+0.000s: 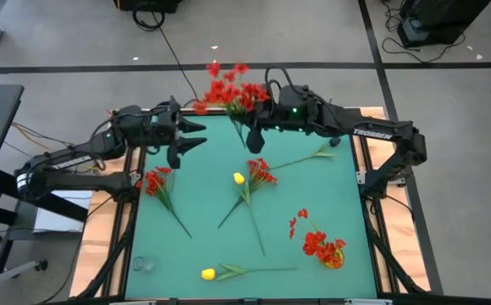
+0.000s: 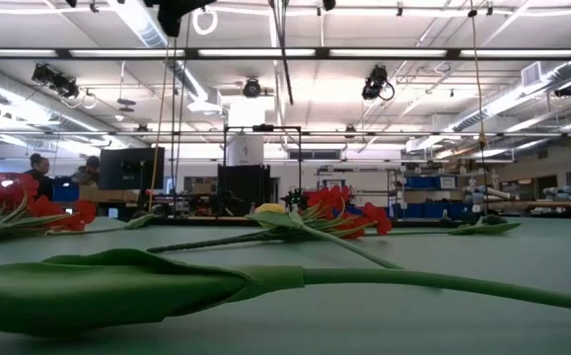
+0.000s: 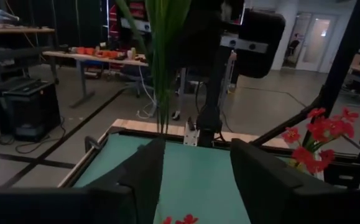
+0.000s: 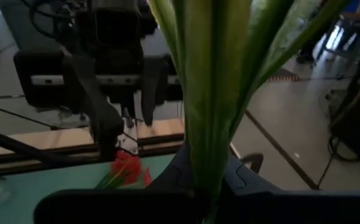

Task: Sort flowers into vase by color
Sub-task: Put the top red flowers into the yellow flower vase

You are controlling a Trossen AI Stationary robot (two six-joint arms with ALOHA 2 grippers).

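My right gripper (image 1: 253, 141) is shut on a bunch of red flowers (image 1: 228, 88) above the table's far edge. My left gripper (image 1: 196, 135) is open and empty just to the left of it, and the held stalk (image 3: 163, 74) shows ahead of its fingers. On the green mat lie a red stem (image 1: 157, 180), a yellow tulip (image 1: 238, 178) beside another red stem (image 1: 262, 173), a bare green stalk (image 1: 313, 157) and a second yellow tulip (image 1: 209, 274) near the front edge. Red flowers (image 1: 317, 244) stand in a vase (image 1: 333, 257) at the front right. My right gripper pinches the bunch's green stalks and leaves (image 4: 209, 143) between its two fingers, below the blooms. The fingers come level from the table's right side and lie across the stalks. The bunch is lifted clear and about upright, blooms up, with its lower end (image 3: 161, 121) hanging free.
A small clear vase (image 1: 141, 264) stands at the mat's front left corner. Wooden frame rails (image 1: 362, 144) border the mat. In the low view the near tulip's leaf and stalk (image 2: 167, 281) lie across the foreground. Bare mat shows at the far middle, under the grippers.
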